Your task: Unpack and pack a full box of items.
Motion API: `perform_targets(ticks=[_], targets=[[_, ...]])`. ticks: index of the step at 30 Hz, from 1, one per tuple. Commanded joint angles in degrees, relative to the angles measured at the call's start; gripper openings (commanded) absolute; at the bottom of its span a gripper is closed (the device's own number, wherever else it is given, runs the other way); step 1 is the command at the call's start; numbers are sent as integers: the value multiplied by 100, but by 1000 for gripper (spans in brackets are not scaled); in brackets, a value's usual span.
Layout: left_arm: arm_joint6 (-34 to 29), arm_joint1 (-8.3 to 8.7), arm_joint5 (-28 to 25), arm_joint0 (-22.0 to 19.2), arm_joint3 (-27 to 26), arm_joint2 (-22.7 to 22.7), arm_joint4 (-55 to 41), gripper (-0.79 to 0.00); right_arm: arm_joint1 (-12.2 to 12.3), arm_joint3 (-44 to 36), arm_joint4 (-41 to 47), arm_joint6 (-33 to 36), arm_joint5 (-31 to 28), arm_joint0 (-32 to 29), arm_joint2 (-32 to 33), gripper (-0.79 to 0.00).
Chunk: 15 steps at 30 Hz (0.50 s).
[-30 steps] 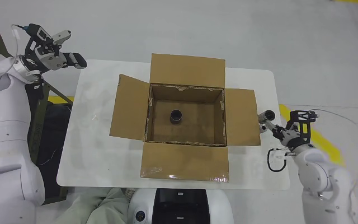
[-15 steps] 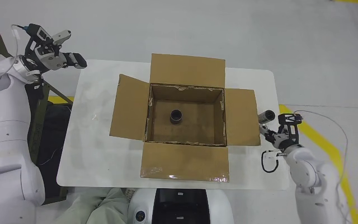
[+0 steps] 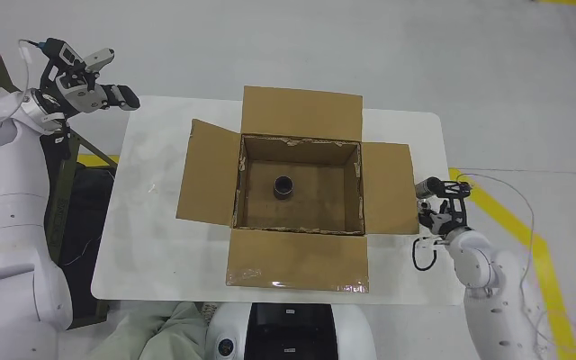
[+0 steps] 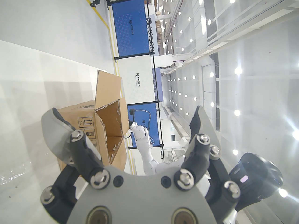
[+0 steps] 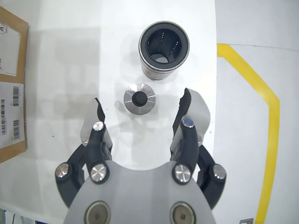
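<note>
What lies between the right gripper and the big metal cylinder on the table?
In the right wrist view, a small metal ring stands on the table, close before the right gripper, apart from the cylinder.

Dark cylinder lies in box (image 3: 301, 112); bushing (image 3: 430, 186) and ring (image 3: 423, 205) right of it.

Open box (image 3: 301, 112), seemingly metal cylinder (image 3: 284, 187) inside

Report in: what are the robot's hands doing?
Left gripper open, empty, off-table. Right gripper open over small steel cylinder beside larger steel sleeve. Brown cardboard box open, one dark cylinder inside.
</note>
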Motion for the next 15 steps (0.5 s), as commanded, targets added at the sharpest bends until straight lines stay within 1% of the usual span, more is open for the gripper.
perform_targets(ticks=[1, 6, 9, 12, 14, 15], targets=[[0, 0, 0, 0, 0, 0, 0, 0, -2, 115, -27, -18, 25, 78, -64, -175], [0, 0, 0, 0, 0, 0, 0, 0, -4, 343, -129, -55, 128, 252, -198, -203], [0, 0, 0, 0, 0, 0, 0, 0, -1, 413, -165, -54, 158, 311, -241, -265], [0, 0, 0, 0, 0, 0, 0, 0, 4, 428, -205, -61, 195, 329, -261, -397], [0, 0, 0, 0, 0, 0, 0, 0, 6, 435, -200, -73, 213, 332, -264, -453], [0, 0, 0, 0, 0, 0, 0, 0, 9, 435, -209, -71, 219, 334, -262, -523]])
